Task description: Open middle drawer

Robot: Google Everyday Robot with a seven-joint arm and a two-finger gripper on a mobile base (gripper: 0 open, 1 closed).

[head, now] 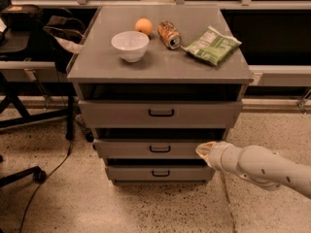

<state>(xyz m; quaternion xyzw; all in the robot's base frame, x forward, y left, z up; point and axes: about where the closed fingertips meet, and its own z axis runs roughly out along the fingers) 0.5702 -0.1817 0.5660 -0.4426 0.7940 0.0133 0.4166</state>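
Camera view: the only view.
Middle drawer (126, 148): at 6 o'clock in frame, and it looks still closed.
Gripper (205, 149): at the drawer front's 3 o'clock end, beside the handle (160, 149); whether it is open or closed cannot be told.
Left to do: likely hooking the handle and pulling.

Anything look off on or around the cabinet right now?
Two things. The can lies tipped on its side on the cabinet top, nothing visibly spilled. And the tool sits at the right end of the middle drawer front, well off its loop handle, an odd spot for a pull.
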